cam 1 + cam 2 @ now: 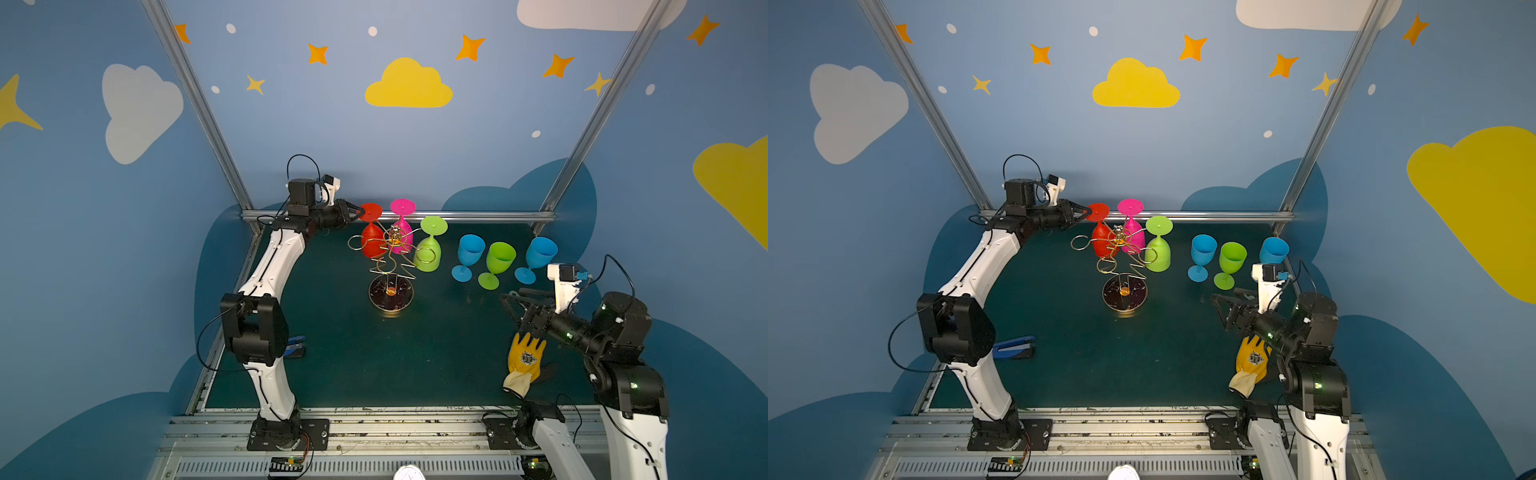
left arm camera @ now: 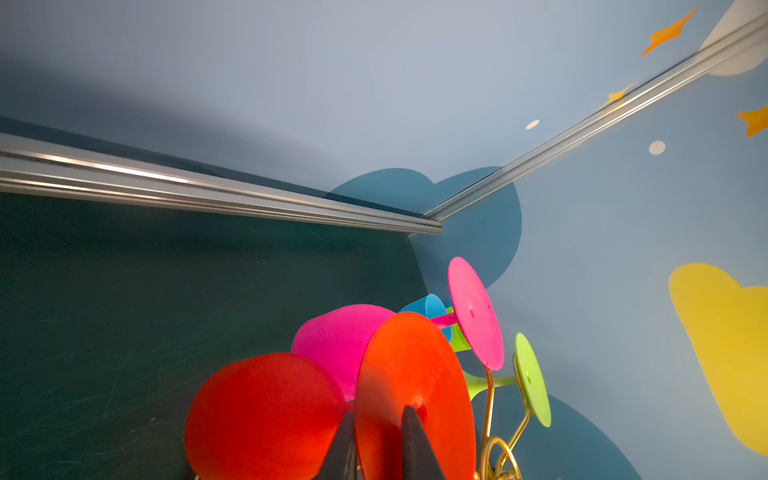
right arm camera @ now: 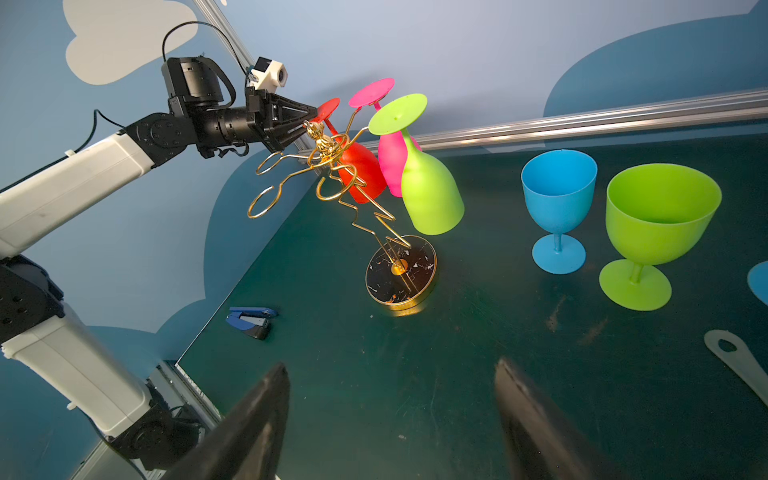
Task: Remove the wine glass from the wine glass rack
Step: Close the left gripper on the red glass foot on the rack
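Note:
The gold wire wine glass rack (image 1: 390, 293) (image 1: 1124, 293) (image 3: 401, 274) stands on its round dark base mid-table. Three glasses hang upside down from its arms: a red wine glass (image 1: 371, 243) (image 1: 1102, 243) (image 2: 266, 415) (image 3: 361, 174), a pink one (image 1: 402, 235) and a green one (image 1: 430, 253). My left gripper (image 1: 358, 212) (image 1: 1087, 212) (image 2: 378, 413) (image 3: 313, 116) reaches in from the left at the top of the rack, its two fingers pinching the rim of the red glass's flat foot (image 2: 411, 365). My right gripper (image 1: 513, 299) (image 1: 1223, 297) (image 3: 391, 365) hovers open and empty over the mat at the right.
Two blue glasses (image 1: 469, 253) (image 1: 540, 253) and a green glass (image 1: 498, 262) stand upright right of the rack. A yellow glove (image 1: 525, 357) lies under the right arm. A blue stapler (image 1: 295, 347) sits by the left arm, and a white flat tool (image 3: 735, 365) near the right gripper. Metal rails edge the mat.

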Robot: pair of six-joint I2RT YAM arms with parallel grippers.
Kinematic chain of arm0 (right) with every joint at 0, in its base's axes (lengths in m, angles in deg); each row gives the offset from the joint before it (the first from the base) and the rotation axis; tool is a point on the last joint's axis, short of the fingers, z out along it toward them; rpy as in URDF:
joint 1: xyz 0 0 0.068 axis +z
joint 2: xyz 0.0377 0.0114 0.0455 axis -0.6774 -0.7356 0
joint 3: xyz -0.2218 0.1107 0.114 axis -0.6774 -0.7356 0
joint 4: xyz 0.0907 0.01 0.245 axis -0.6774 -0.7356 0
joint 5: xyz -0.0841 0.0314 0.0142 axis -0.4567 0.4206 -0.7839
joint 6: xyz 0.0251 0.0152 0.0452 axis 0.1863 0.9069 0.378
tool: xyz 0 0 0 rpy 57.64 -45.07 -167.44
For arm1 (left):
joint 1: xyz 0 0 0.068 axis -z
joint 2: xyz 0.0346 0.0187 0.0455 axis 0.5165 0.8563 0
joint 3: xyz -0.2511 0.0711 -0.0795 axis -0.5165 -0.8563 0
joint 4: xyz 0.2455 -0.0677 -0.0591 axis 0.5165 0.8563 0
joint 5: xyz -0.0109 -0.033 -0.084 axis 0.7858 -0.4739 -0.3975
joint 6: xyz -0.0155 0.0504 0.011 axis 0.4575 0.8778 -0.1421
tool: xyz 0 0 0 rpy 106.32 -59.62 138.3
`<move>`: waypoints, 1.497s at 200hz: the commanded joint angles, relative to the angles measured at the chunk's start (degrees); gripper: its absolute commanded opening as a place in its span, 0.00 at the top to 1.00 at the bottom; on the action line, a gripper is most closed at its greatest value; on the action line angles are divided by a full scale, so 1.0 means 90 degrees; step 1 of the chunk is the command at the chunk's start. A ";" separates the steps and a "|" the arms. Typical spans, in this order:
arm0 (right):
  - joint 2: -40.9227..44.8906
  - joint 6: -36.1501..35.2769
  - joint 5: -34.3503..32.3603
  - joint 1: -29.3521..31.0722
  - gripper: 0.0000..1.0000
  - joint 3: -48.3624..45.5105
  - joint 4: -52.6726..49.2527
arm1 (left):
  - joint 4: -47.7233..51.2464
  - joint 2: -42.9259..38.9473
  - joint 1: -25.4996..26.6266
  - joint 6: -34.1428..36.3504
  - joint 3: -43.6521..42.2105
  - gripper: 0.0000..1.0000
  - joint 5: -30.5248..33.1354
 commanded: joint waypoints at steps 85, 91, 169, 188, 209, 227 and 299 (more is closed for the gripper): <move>0.0122 0.0103 -0.0032 0.0032 0.23 -0.0093 0.0073 | -0.0006 -0.0074 -0.0141 -0.0154 0.0153 0.89 -0.0092; 0.0130 0.0103 -0.0032 0.0032 0.23 -0.0108 0.0074 | -0.0053 -0.0075 -0.0152 -0.0205 0.0132 0.89 -0.0127; 0.0141 0.0142 -0.0042 0.0038 0.23 -0.0093 0.0092 | -0.0722 -0.0200 -0.0228 -0.0844 -0.0096 0.97 -0.0459; 0.0141 0.0162 -0.0035 0.0045 0.23 -0.0093 0.0105 | -0.0824 -0.0234 -0.0250 -0.0972 -0.0124 0.97 -0.0549; 0.0141 0.0194 -0.0019 0.0049 0.23 -0.0091 0.0132 | -0.1045 -0.0298 -0.0275 -0.1153 -0.0246 0.97 -0.0636; 0.0141 0.0229 -0.0009 0.0049 0.23 -0.0083 0.0161 | -0.1364 -0.0355 -0.0317 -0.1448 -0.0379 0.97 -0.0762; 0.0145 0.0287 0.0013 0.0049 0.23 -0.0064 0.0186 | -0.2049 -0.0599 -0.0338 -0.2104 -0.0673 0.97 -0.1037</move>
